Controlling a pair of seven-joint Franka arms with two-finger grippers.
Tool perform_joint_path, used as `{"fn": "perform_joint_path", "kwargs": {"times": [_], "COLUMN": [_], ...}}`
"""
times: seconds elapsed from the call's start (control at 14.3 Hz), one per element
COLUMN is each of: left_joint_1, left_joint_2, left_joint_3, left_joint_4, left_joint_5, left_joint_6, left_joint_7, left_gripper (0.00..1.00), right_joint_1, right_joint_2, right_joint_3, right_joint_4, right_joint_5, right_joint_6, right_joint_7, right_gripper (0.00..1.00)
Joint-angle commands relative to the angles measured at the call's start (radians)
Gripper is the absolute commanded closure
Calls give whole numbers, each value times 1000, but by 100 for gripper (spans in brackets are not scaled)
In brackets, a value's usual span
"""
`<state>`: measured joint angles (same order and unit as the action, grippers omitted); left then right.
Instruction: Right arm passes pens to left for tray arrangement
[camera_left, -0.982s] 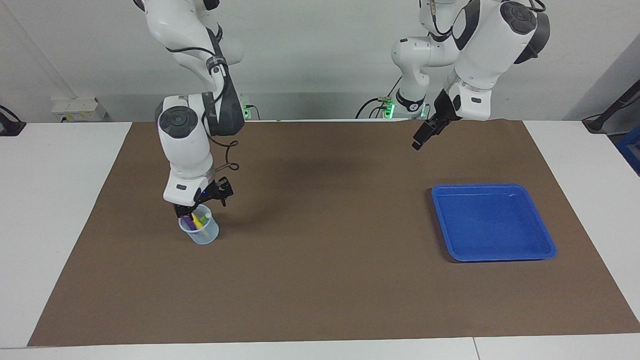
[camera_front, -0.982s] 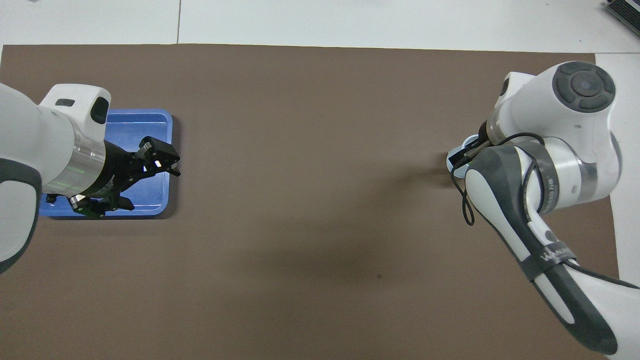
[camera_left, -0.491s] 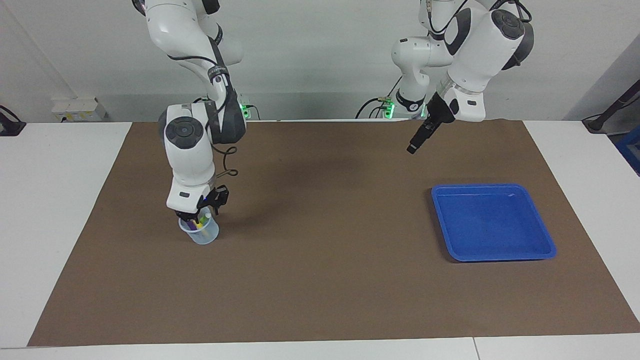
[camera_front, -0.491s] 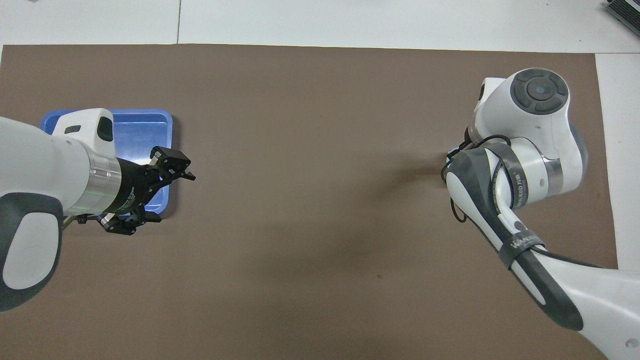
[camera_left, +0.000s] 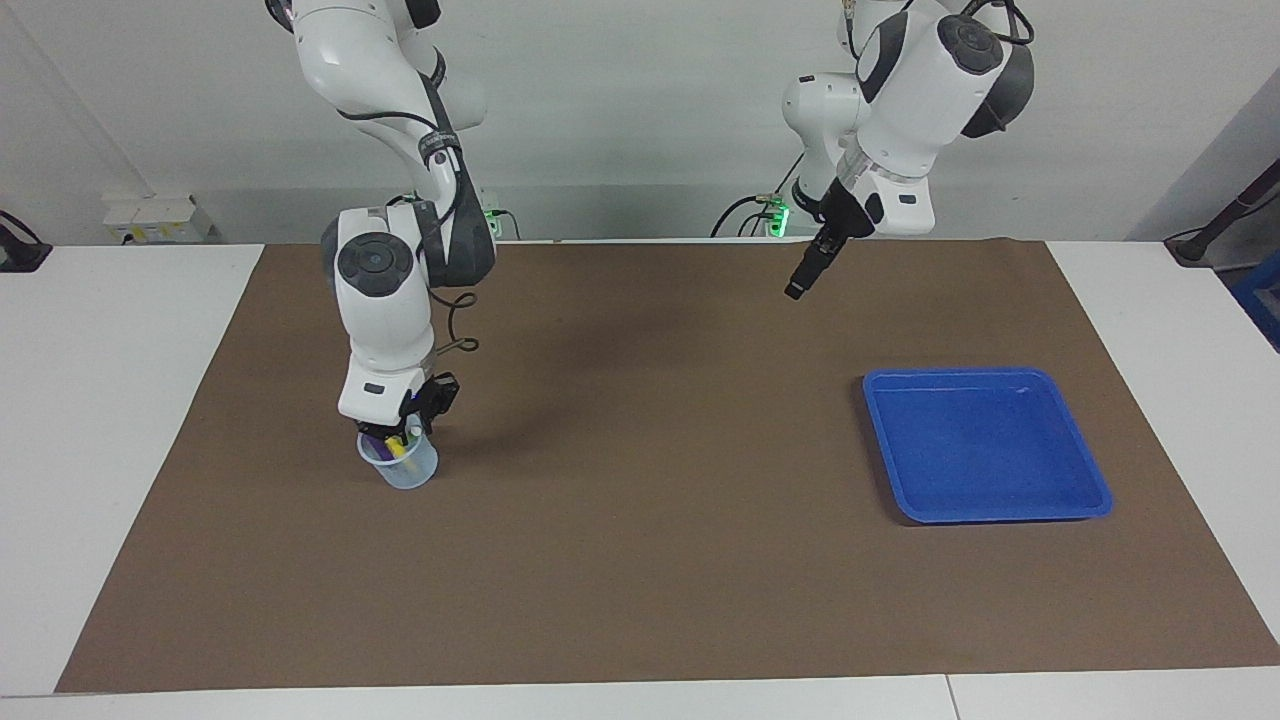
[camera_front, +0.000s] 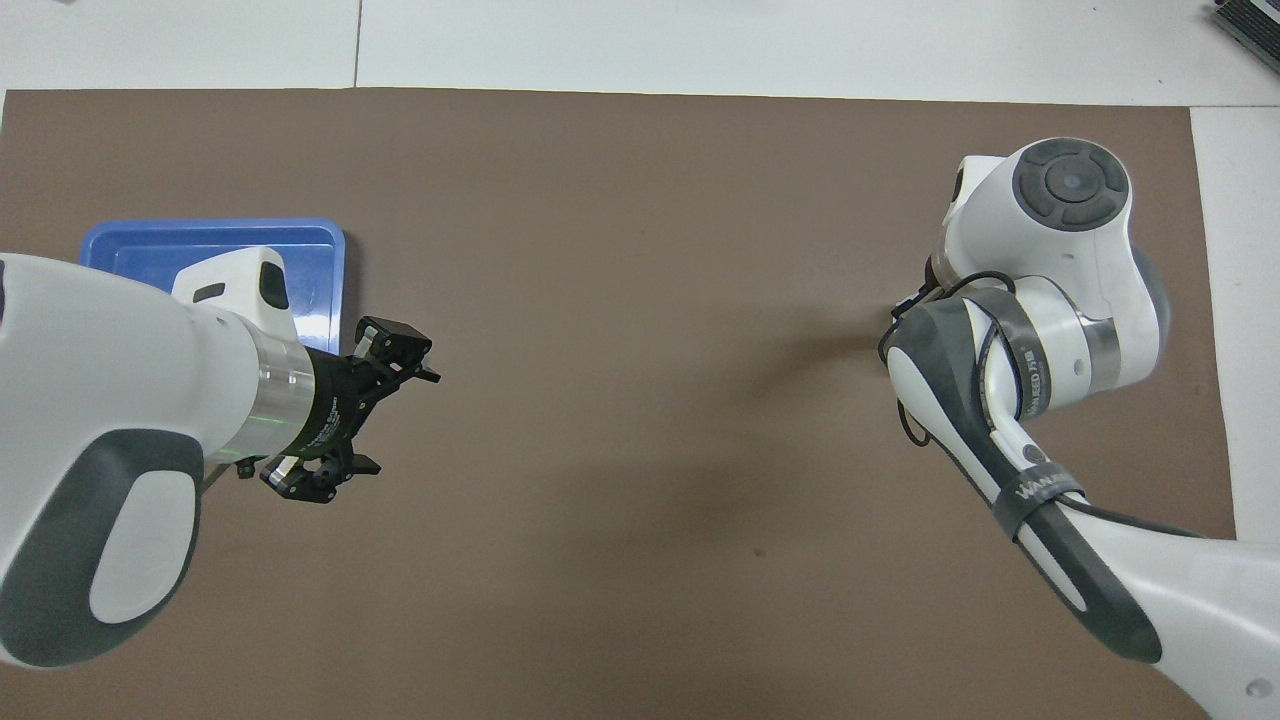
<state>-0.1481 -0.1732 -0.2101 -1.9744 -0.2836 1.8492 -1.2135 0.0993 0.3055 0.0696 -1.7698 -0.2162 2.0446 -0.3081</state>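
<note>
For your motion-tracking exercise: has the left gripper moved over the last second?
Yes. In the overhead view the left gripper has travelled off the blue tray toward the right arm's end, over the brown mat.

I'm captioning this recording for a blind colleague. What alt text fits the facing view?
The right pincer reaches down into a small clear cup holding coloured pens on a brown mat. The left pincer hangs in the air over the mat, apart from an empty blue tray.

A robot lab: two white arms (camera_left: 385, 300) at a white table (camera_left: 110, 400) with a brown mat (camera_left: 620, 520), bare walls.
</note>
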Motion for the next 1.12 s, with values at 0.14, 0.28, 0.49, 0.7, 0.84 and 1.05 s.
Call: {"fn": "perform_joint_path", "kwargs": {"times": [0.14, 0.28, 0.49, 0.7, 0.84, 1.05], "left_joint_1": [-34, -39, -70, -71, -80, -84], "left_joint_2": [-32, -34, -34, -34, -34, -32], "left_joint_3": [11, 11, 11, 11, 6, 6], "left_joint_4": [-46, -46, -44, -44, -44, -46], "left_joint_5": [-35, -35, -35, -35, -35, -35], "left_joint_6": [41, 38, 35, 45, 59, 71], "left_joint_7": [-81, -90, -190, -303, -334, -334], "left_gripper": [0, 0, 0, 0, 0, 0], "right_joint_1": [-4, -6, -6, -16, -24, -41], "right_joint_2": [6, 6, 0, -41, -101, -183], "right_joint_3": [3, 3, 3, 3, 1, -5], "right_joint_4": [12, 12, 27, 81, 87, 90], "right_joint_5": [-19, -19, -15, -3, 0, 67], "right_joint_6": [-12, -15, -38, -136, -181, -245], "right_joint_7": [-22, -23, -23, -29, -40, -45], "right_gripper": [85, 100, 100, 100, 100, 100]}}
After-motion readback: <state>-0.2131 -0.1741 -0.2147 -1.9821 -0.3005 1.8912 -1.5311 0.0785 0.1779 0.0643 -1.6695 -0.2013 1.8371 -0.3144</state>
